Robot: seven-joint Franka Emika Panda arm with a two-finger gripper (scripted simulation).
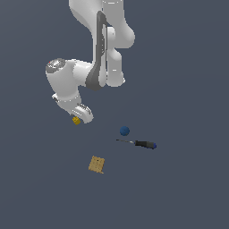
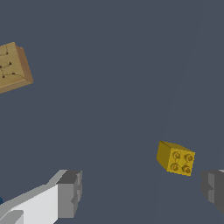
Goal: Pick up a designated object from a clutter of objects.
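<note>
Pincer [image 2: 142,192] status: released. In the wrist view both fingers are visible and stand wide apart, one finger [image 2: 70,192] with a grey pad on a white body and the other seen only in part at the picture's edge. Nothing is held between them. In the exterior view the pincer is visible at the lower end of the white arm [image 1: 89,58], which bends down from the top of the picture.

Designated object: the yellow brick [image 2: 176,158], with four round studs on its upper face, rests on the dark grey floor [image 2: 113,87]. In the wrist view it lies in the gap between the two fingers, nearer the partly seen one, and touches neither. In the exterior view the brick shows only as a small yellow patch [image 1: 76,120] just below the arm's end.

Other items of the clutter:
- Blue ball [image 1: 125,130]: on the floor, toward the exterior view's right of the brick and well apart from it.
- Screwdriver [image 1: 138,143]: lies flat just beside the ball, on the side nearer the picture's bottom edge; its black-and-blue handle points toward the exterior view's right, its thin shaft toward the left.
- Tan square box [image 1: 96,164]: lies flat, apart from the brick, the ball and the screwdriver. The wrist view shows a dotted pattern on its top face.

No surface edge or corner is visible in either view.
</note>
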